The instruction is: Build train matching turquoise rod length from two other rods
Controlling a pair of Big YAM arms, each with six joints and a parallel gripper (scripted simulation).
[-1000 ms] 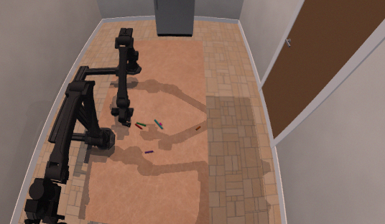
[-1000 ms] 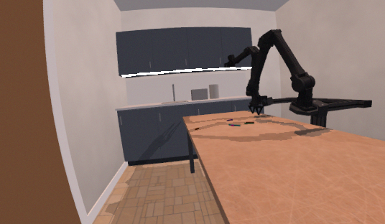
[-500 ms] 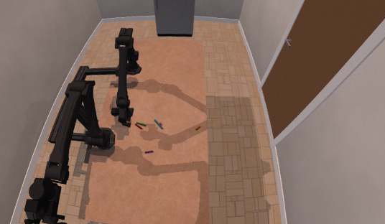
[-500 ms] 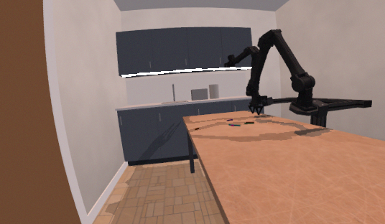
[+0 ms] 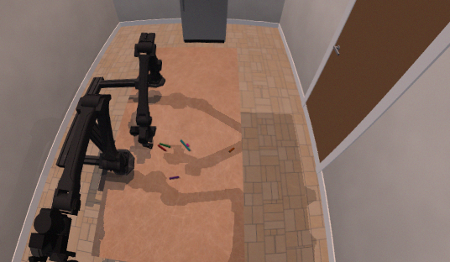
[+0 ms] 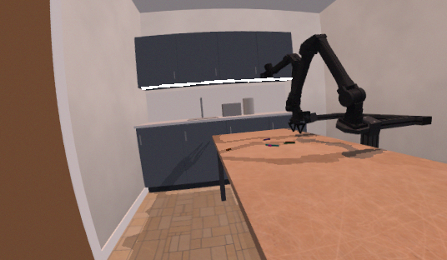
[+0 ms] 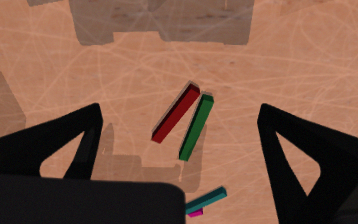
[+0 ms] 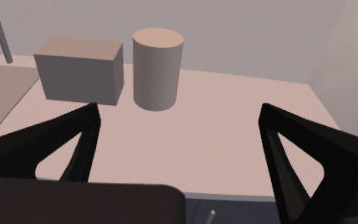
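Observation:
A red rod (image 5: pixel 162 148) (image 7: pixel 174 115) and a green rod (image 5: pixel 164 145) (image 6: pixel 289 142) (image 7: pixel 196 127) lie flat side by side at an angle, nearest at one end. A turquoise rod (image 5: pixel 184 144) (image 6: pixel 276 145) (image 7: pixel 209 199) lies beyond them, with a small magenta rod (image 5: pixel 187 144) (image 6: pixel 269 145) (image 7: pixel 196 213) close against its side. A purple rod (image 5: pixel 174 177) (image 6: pixel 267 139) and an orange rod (image 5: pixel 232 149) (image 6: pixel 228 149) lie apart. My left gripper (image 5: pixel 148 145) (image 6: pixel 297 130) (image 7: pixel 180 112) is open above the red and green rods. My right gripper (image 8: pixel 179 112) is open and empty, away from the rods.
The orange rod is near the far edge of the wooden table (image 5: pixel 211 63) (image 6: pixel 347 200). In the right wrist view a grey box (image 8: pixel 80 75) and a cylinder (image 8: pixel 156 72) stand on the kitchen counter (image 8: pixel 220 135), beyond the table.

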